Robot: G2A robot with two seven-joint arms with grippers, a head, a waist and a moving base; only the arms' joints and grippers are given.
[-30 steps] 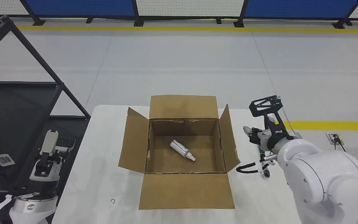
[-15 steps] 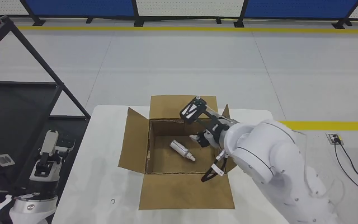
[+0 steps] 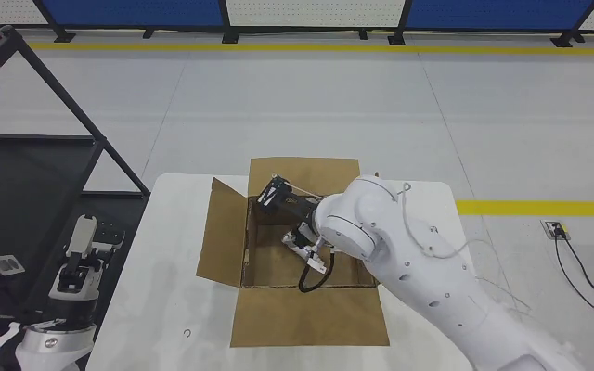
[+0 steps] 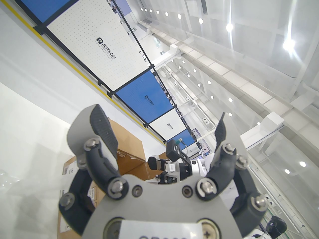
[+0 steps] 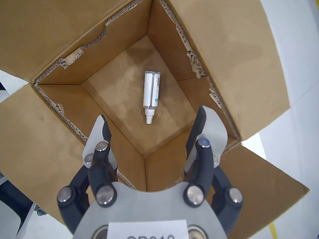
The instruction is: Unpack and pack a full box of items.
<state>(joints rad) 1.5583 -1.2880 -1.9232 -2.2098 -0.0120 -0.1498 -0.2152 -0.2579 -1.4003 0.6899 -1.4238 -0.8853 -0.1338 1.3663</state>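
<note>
Bottle [image 5: 151, 90] flat on the floor of the box [image 5: 224, 50], right gripper [image 5: 152, 114] above it.
The right gripper hangs over the open cardboard box with its jaws spread wide and gripping nothing. The small white spray bottle lies on its side near the middle of the bottom, well below the fingers and lined up between them, nozzle toward the gripper. The left gripper [image 4: 159, 111], off beside the table [image 3: 158, 306], points up at the ceiling, likewise spread and bare.

Box [image 5: 224, 50] is plain brown cardboard, bottle [image 5: 151, 90] mostly white with a greyish stripe, my right gripper [image 5: 152, 114] silver-grey with black pads [image 5: 199, 123], table [image 3: 167, 278] white
</note>
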